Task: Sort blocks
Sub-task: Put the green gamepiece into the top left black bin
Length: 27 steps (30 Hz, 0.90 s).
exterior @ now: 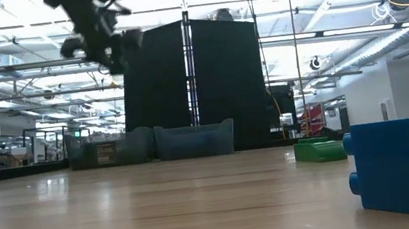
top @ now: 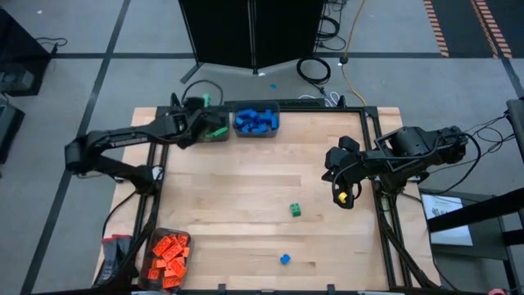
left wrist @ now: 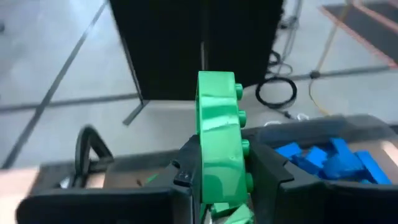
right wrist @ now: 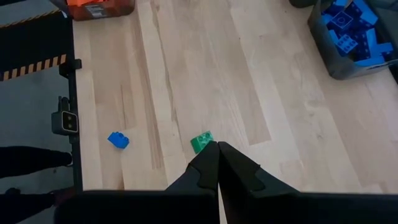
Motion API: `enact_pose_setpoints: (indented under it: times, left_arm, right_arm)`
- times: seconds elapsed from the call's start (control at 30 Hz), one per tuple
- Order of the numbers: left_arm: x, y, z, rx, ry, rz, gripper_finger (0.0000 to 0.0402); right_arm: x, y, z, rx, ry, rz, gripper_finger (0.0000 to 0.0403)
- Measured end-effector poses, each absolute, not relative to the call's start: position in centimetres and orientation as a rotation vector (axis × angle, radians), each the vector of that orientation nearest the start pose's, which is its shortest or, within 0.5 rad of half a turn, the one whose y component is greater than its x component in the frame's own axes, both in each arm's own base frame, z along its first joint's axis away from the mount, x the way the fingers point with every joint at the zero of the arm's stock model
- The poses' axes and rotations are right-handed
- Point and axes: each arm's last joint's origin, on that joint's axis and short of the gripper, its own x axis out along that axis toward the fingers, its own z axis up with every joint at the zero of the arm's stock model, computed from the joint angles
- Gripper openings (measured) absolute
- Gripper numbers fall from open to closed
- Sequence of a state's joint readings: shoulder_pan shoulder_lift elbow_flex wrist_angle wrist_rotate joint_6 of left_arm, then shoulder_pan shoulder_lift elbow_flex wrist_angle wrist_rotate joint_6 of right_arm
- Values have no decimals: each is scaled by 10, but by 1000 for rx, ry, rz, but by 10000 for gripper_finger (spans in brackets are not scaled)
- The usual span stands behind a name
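My left gripper [top: 211, 129] is at the table's far left, shut on a green block [left wrist: 217, 143] above the grey bin [top: 219, 135] next to the bin of blue blocks [top: 256, 120]. Green pieces [left wrist: 229, 214] show below the held block. A loose green block [top: 295, 211] lying flat and a loose blue block [top: 285, 259] on its side are on the wood at centre right. My right gripper [top: 344, 197] hangs shut above the table's right side, touching nothing; in its wrist view the loose green block [right wrist: 201, 142] lies just beyond its tips [right wrist: 217, 152]. My left gripper pinches the green block's lower part [left wrist: 214, 180] between its two fingers, one on the studded side, one on the side opposite. The fingers [left wrist: 186, 177] reach toward the table's far edge, slanting down. The block stands out beyond the fingertips, studs [left wrist: 244, 146] to one side, lifted clear above the bin.
A bin of orange blocks [top: 168, 256] stands at the near left corner. In the low view the blue block [exterior: 394, 165] is close and the green block [exterior: 320, 149] lies behind it. A black panel [top: 250, 33] and cables [top: 313, 70] are beyond the far edge.
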<state>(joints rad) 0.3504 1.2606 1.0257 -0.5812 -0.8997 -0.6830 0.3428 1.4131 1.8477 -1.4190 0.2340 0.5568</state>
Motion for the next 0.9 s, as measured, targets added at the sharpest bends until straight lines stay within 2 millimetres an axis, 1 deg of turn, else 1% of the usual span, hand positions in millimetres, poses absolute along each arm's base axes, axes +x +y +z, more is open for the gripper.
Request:
enact_pose_setpoints:
  times: [0.07, 0.13, 0.2, 0.33, 0.5, 0.57, 0.63, 0.7, 0.83, 0.9]
  left_arm:
    - [220, 108, 279, -373, 362, 1418, 80]
    - [216, 107, 263, -406, 336, 1422, 80]
    - [216, 107, 249, -443, 306, 1410, 80]
    - [218, 108, 223, -465, 271, 1401, 80]
    - [220, 113, 196, -494, 295, 1386, 80]
    - [219, 115, 187, -532, 309, 1384, 80]
    - [219, 118, 180, -568, 325, 1392, 80]
    - [219, 119, 177, -581, 326, 1396, 84]
    - [220, 120, 176, -569, 332, 1391, 112]
    - [221, 120, 177, -535, 349, 1376, 130]
  right_arm:
    - [218, 70, 442, 235, 934, -163, 0]
    - [218, 70, 442, 235, 934, -163, 0]
    - [218, 70, 442, 235, 933, -163, 0]
    - [218, 70, 442, 243, 931, -166, 0]
    - [218, 71, 442, 263, 928, -176, 0]
    - [218, 71, 442, 268, 928, -178, 0]
    - [218, 71, 442, 271, 927, -180, 0]
    - [218, 71, 442, 280, 927, -184, 0]
    - [218, 71, 442, 285, 926, -187, 0]
    - [218, 71, 442, 285, 926, -187, 0]
